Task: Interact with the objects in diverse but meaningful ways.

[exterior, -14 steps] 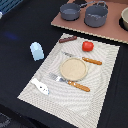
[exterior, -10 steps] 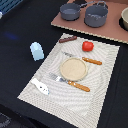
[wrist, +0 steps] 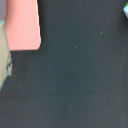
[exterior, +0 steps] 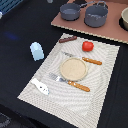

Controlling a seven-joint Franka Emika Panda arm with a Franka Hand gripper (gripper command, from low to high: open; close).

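Note:
A small red tomato rests on the striped placemat, beside a brown sausage stick at the mat's far corner. A pale blue cup stands on the dark table off the mat's edge, toward the exterior view's left. A white flat piece lies on the mat's near corner. Two grey pots sit on the pink-brown board at the back. Neither view shows the gripper. The wrist view holds dark table, a pink board corner, a tan object at its left edge and a green item at its top-right corner.
A tan round plate sits mid-mat, with a wooden-handled fork on its near side and a wooden-handled knife beyond it. A cream dish is cut off at the exterior view's right edge.

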